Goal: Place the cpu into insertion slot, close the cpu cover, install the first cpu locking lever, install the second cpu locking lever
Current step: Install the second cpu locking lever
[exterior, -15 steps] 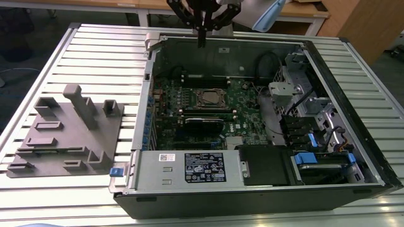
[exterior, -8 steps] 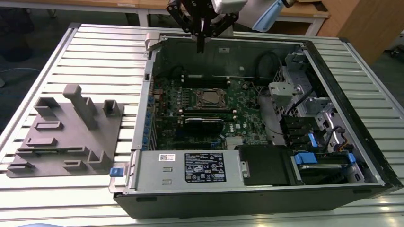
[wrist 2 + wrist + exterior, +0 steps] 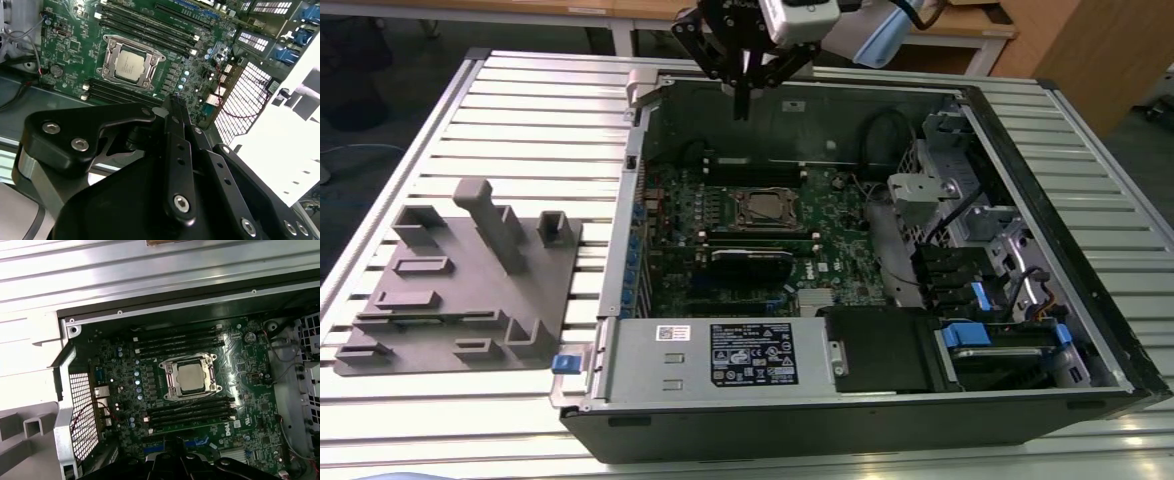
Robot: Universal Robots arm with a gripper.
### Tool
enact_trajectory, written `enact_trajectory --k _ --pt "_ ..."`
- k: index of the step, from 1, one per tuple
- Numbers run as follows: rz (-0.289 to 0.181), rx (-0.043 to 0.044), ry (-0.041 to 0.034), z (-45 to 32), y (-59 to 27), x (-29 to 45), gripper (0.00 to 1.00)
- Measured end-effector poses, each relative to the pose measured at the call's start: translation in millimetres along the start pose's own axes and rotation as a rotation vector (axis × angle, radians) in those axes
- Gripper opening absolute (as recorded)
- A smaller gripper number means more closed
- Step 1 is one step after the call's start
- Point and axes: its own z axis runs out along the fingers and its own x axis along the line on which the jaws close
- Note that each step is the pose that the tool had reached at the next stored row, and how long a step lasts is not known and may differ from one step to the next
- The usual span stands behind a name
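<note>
Already the cpu [image 3: 128,63] sat in the insertion slot [image 3: 112,50], well below and nearer than the empty gripper [image 3: 743,105], fingers together.

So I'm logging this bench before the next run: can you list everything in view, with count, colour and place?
computer case: one, black and silver, lying open on the slatted table.
slatted table: one, pale metal, under the case.
motherboard: one, green, on the case floor.
cpu: one, silver-grey, seated in the insertion slot.
cpu cover: one, silver frame, down around the cpu.
memory slots: several, black, either side of the socket.
fixture block: one, grey, on the table at the exterior view's left of the case.
power supply: one, silver with a label, at the case's near edge.
gripper: one, black, above the case's far edge, holding nothing.
</note>
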Motion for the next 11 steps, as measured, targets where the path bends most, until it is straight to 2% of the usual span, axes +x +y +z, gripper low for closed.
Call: enact_trajectory --k 11 --pt "0.0 -0.0005 -0.0001 0.7 0.0 0.0 0.11"
